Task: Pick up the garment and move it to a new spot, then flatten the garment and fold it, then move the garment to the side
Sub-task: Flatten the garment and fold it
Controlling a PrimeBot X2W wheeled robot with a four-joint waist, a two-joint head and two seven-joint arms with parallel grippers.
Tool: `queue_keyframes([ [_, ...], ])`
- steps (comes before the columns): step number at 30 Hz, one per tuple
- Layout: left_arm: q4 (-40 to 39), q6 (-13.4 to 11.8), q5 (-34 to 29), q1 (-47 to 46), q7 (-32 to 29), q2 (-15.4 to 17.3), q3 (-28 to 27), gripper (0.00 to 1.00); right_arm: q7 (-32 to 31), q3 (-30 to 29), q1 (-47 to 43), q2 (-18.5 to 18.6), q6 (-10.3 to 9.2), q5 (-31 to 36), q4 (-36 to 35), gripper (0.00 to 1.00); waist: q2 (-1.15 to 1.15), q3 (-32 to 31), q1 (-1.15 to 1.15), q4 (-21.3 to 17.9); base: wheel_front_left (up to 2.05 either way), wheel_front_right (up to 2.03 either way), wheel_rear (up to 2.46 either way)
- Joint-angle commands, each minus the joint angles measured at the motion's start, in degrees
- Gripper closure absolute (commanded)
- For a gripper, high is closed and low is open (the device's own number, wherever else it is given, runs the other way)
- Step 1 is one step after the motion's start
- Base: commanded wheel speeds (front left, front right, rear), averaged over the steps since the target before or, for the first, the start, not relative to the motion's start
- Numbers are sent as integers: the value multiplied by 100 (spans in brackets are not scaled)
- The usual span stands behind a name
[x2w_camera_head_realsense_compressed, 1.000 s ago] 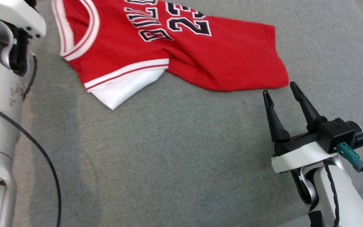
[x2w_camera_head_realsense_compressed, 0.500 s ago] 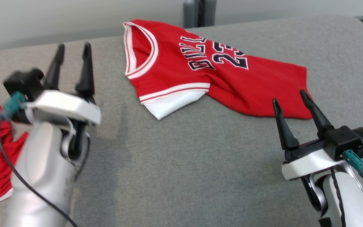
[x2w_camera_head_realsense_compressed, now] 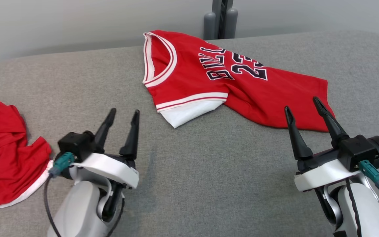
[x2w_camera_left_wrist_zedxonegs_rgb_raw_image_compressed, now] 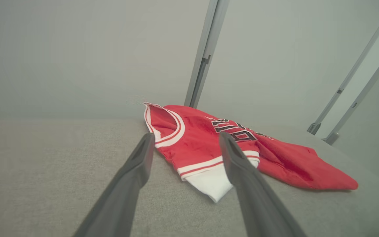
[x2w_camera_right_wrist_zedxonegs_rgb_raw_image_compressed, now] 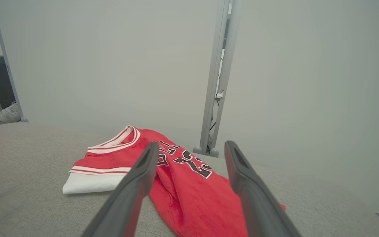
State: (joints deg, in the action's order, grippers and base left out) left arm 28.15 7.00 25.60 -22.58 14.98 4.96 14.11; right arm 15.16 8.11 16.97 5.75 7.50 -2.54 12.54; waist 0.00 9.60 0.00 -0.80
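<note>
The garment (x2w_camera_head_realsense_compressed: 242,89) is a red jersey with white trim and black lettering, lying rumpled at the far middle of the grey padded table (x2w_camera_head_realsense_compressed: 189,171). A white sleeve pokes out at its near left. My left gripper (x2w_camera_head_realsense_compressed: 125,111) stands open and empty near the table's front left, short of the jersey. My right gripper (x2w_camera_head_realsense_compressed: 300,103) is open and empty at the front right, its tips just in front of the jersey's near right hem. The garment (x2w_camera_left_wrist_zedxonegs_rgb_raw_image_compressed: 196,144) lies ahead between my left gripper's (x2w_camera_left_wrist_zedxonegs_rgb_raw_image_compressed: 187,135) fingers. The garment (x2w_camera_right_wrist_zedxonegs_rgb_raw_image_compressed: 189,191) lies under and beyond my right gripper (x2w_camera_right_wrist_zedxonegs_rgb_raw_image_compressed: 192,144).
A second red garment (x2w_camera_head_realsense_compressed: 2,148) with a white edge lies bunched at the table's left edge. A grey metal post (x2w_camera_head_realsense_compressed: 220,16) stands behind the table against a pale wall. Bare grey surface stretches between the two grippers.
The head camera has tilted up, bringing the table's far edge and wall into view. My left gripper has come down and back toward the front left. The right gripper has stayed roughly in place.
</note>
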Motion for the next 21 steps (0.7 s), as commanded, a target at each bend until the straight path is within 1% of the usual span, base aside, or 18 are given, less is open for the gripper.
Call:
queue_keyframes([
  [1,109,19,-28,-62,-2,2,136,0,12,8,-14,0,-2,22,-23,0,0,112,0,-100,0,0,0],
  [2,191,26,-29,-105,-52,-11,217,0,12,21,-3,-6,-2,28,-31,0,0,153,0,-143,0,0,0],
  [5,543,-147,-205,-272,-275,8,378,0,12,34,37,-37,-2,67,-50,0,0,279,0,-308,0,0,0],
  [12,1113,-135,-299,-603,-591,-55,666,0,12,25,61,-93,-2,117,-76,0,0,485,0,-623,0,0,0],
  [15,1380,-172,-336,-766,-644,-80,735,0,12,7,78,-106,-2,135,-104,0,0,562,0,-741,0,0,0],
  [19,1772,-334,-316,-957,-721,-84,706,0,12,-4,106,-145,-2,133,-148,0,0,629,0,-865,0,0,0],
  [21,1928,-359,-270,-1041,-711,-99,695,0,12,7,96,-160,-2,146,-158,0,0,650,0,-907,0,0,0],
])
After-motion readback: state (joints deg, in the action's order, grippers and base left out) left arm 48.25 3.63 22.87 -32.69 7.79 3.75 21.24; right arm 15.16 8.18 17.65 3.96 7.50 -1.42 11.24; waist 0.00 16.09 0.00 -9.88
